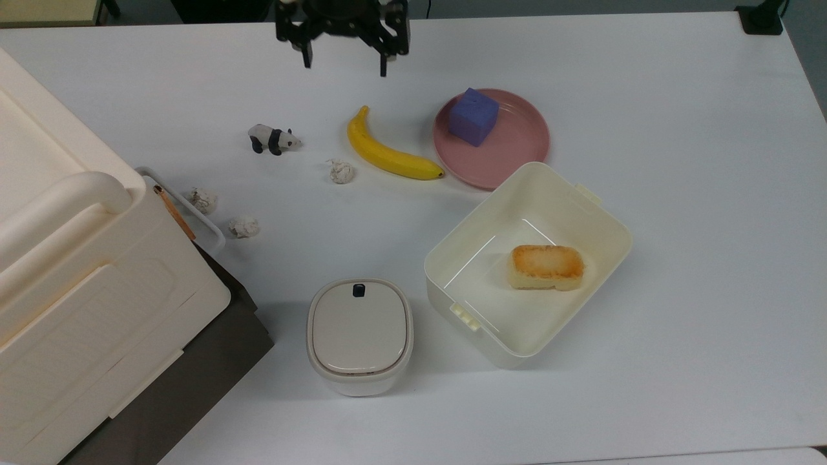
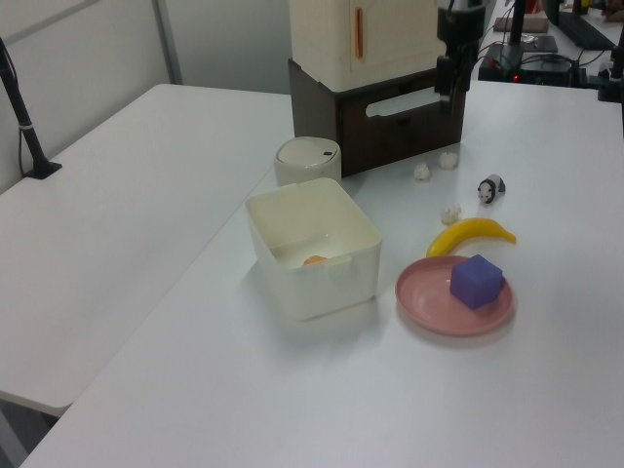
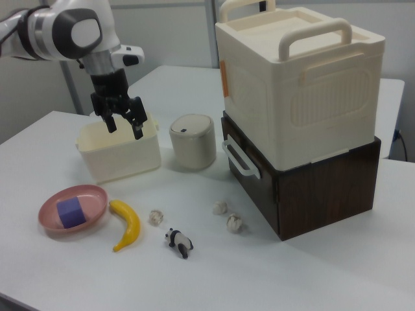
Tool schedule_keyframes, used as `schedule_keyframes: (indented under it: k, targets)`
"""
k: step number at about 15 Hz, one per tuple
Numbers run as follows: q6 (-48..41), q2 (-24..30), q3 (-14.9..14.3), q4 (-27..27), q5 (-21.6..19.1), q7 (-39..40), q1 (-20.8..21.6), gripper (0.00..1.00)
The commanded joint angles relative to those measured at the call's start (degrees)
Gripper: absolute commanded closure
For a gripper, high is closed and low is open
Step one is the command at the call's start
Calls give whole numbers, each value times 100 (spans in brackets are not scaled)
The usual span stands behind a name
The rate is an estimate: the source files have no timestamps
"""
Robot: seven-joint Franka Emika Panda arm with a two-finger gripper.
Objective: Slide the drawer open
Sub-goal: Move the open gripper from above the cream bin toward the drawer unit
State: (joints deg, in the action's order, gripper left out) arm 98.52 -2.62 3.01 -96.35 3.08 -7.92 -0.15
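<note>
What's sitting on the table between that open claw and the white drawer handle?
In the top view, the toy panda lies roughly between the open gripper and the drawer handle, with two crumpled paper balls by the handle.

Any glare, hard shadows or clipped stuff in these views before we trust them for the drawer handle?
Top view: even light, soft shadows, the cream box overhangs the drawer, but most of the handle shows; claw cut at the top edge. Left view: the arm crosses the handle's end. Right view: handle unobstructed, faint sheen on the dark front, soft shadows.
</note>
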Motion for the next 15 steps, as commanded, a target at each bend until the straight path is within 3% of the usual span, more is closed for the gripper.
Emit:
schedule_keyframes:
  k: [1, 6, 11, 15]
  targets:
    - [89, -45, -38, 3, -159, 45, 103, 0]
    - [-43, -37, -38, 20, -167, 36, 103, 0]
    - [-61, -28, -221, 547, -88, -70, -2, 0]
    - [-35, -98, -292, 408, 60, 88, -55, 0]
